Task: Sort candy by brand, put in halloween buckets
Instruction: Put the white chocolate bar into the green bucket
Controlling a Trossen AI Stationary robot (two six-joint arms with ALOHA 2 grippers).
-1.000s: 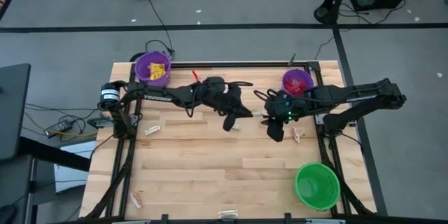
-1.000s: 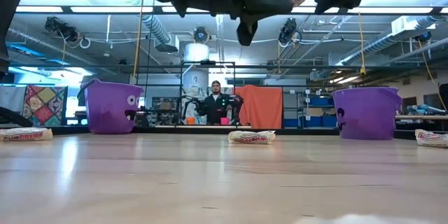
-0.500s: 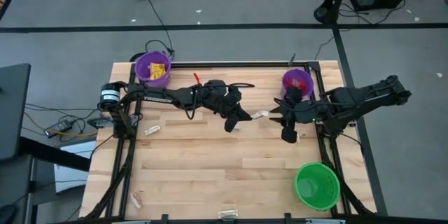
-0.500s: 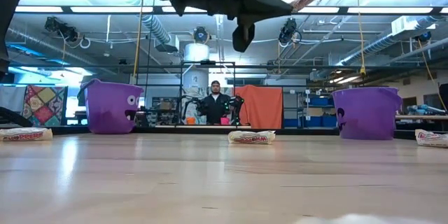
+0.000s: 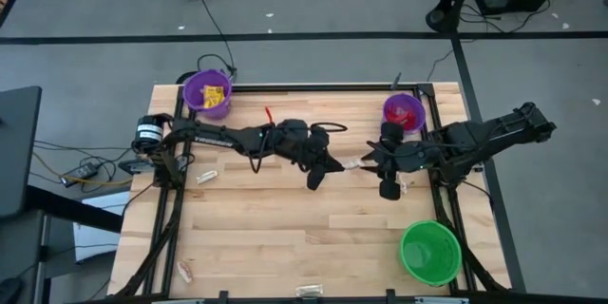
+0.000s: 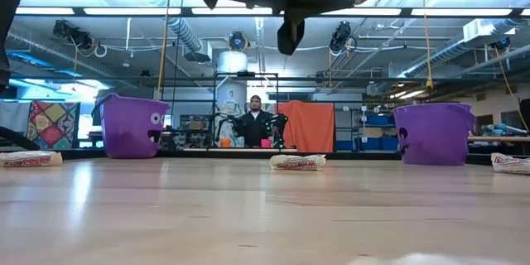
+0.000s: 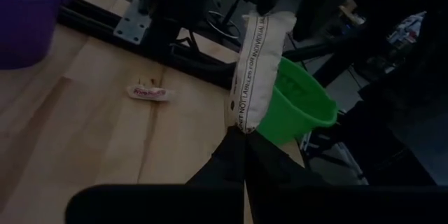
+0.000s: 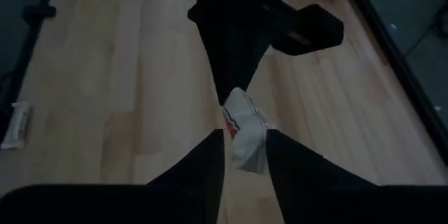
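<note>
Sorting is partly done: 1 purple bucket point(image 5: 206, 92) holds yellow candy, the other purple bucket point(image 5: 403, 110) red, while the green bucket point(image 5: 429, 252) looks empty and about 4 pieces still lie on the table point(image 5: 275, 218). Mid-air near the table's middle, the left gripper point(image 5: 328, 165), pressed together, pinches 1 end of a white printed candy bar point(image 7: 257, 70). The right gripper's point(image 5: 372, 161) fingers point(image 8: 210, 155) straddle its other end, partly spread; I cannot tell if they grip.

Two purple buckets point(image 5: 207, 92) point(image 5: 403, 111) stand along the tabletop's far edge; a bright green bucket point(image 5: 429, 252) sits at its near right corner. The held candy point(image 7: 255, 70) has a white wrapper with black lettering. The tabletop point(image 5: 275, 228) is pale wood.
</note>
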